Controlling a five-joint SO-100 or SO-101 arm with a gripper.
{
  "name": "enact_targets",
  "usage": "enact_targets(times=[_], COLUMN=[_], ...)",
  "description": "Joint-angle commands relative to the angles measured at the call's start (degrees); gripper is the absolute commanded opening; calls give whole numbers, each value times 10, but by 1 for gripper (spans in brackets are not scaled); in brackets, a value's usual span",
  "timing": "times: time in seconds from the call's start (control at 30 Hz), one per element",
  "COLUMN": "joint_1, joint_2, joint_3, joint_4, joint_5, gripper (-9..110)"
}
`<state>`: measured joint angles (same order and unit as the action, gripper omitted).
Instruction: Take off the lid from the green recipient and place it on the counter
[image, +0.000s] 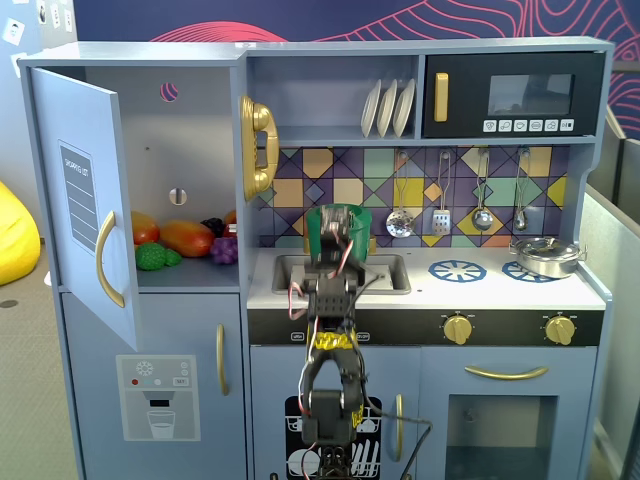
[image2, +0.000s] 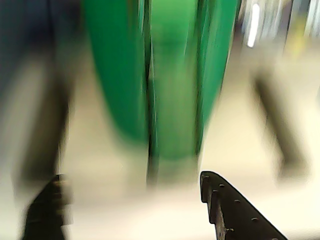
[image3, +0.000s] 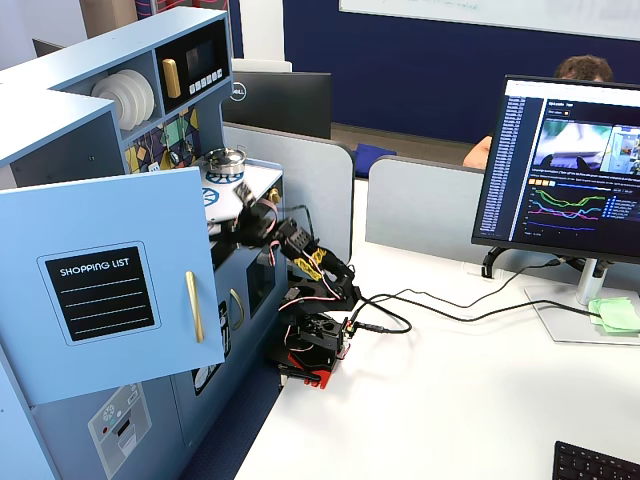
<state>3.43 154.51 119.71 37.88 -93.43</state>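
Observation:
The green recipient (image: 338, 226) stands upright at the back of the sink recess (image: 392, 272) in the white counter (image: 500, 292). In the wrist view it fills the upper middle, blurred, with its lighter ribbed strip (image2: 172, 75) facing me. The lid cannot be told apart from the pot's top rim in a fixed view, and the wrist view cuts that part off. My gripper (image: 338, 244) is just in front of the pot, at its lower half. It is open (image2: 131, 179), with the pot's base ahead of the gap and nothing between the fingers. The open door hides the pot in the side fixed view.
A silver pan (image: 545, 257) sits on the right burner ring. Utensils (image: 440, 208) hang on the back wall behind the counter. The fridge door (image: 85, 200) stands open at left with toy food (image: 185, 238) inside. The arm's base (image3: 315, 350) is clamped to the desk edge, with cables trailing from it.

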Motion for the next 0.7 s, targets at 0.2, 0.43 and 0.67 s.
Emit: enact_targets(times=[0.2, 0.43, 0.67], joint_1=[28, 37, 36], joint_2=[-107, -152, -227], joint_3=[-163, -194, -254], joint_4=[-95, -100, -105], joint_5=[-17, -23, -33], gripper=[37, 37, 36])
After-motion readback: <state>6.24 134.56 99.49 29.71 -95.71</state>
